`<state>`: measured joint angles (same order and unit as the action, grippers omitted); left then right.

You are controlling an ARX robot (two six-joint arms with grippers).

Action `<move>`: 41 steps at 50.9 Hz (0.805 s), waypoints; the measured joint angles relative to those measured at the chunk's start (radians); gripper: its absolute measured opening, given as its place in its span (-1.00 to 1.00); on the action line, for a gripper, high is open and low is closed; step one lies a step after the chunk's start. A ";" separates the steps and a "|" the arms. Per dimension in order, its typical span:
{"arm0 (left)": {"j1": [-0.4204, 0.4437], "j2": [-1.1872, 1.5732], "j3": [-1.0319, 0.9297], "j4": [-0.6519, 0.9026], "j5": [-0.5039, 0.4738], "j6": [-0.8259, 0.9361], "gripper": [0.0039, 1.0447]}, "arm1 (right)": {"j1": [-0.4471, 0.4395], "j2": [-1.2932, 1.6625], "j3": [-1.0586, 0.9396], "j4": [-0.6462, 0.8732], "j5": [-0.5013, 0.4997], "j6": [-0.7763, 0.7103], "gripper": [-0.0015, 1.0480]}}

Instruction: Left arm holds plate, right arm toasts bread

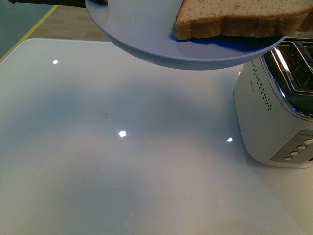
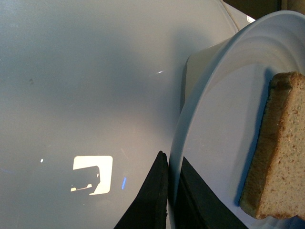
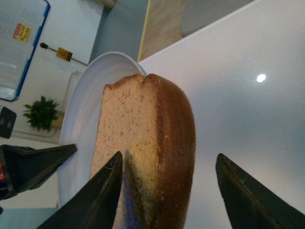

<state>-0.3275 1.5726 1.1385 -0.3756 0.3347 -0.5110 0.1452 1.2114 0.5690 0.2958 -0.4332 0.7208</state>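
The black right gripper point(image 3: 168, 156) is spread wide and holds nothing. Its two fingers point(image 3: 102, 200) sit on either side of the dark crusted edge of a slice of light-brown wholemeal bread point(image 3: 143, 138). One finger overlaps the slice in the right wrist view, and contact cannot be judged. The other finger is well clear of the crust.

The bread lies flat on a round, pale blue-grey shallow plate point(image 1: 146, 36) and reaches that plate's right-hand rim.

The black left gripper point(image 2: 172, 164) is clamped on the plate's rim, with one finger under it and one on top. In the front view only a dark tip shows, at the plate's far left side. The bread sits across the plate from this grip, well apart from it.

The plate is held in the air, level, above the far edge of a glossy white counter point(image 1: 122, 171), towards its far right corner. Its shadow falls on the counter below.

A white two-slot toaster with a chrome top point(image 1: 274, 112) stands at the counter's right edge. The plate's right rim, with the bread on it, overlaps the toaster's top in the front view.
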 joint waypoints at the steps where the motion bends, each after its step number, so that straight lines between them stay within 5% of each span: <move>1: 0.000 0.000 0.000 0.000 0.003 -0.002 -0.95 | 0.001 0.001 0.000 0.001 -0.006 0.006 -0.03; 18: -0.002 0.000 0.000 0.000 0.006 -0.008 -0.95 | -0.013 -0.022 0.025 -0.018 -0.029 0.050 -0.92; 34: -0.002 0.000 0.000 0.000 0.006 -0.011 -0.95 | -0.192 -0.108 0.185 0.027 -0.085 0.107 -0.94; 41: -0.002 0.000 0.000 0.000 0.006 -0.011 -0.95 | -0.238 -0.109 0.286 -0.139 0.152 -0.124 -0.94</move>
<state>-0.3290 1.5730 1.1385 -0.3752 0.3408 -0.5217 -0.0929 1.1027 0.8555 0.1566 -0.2813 0.5968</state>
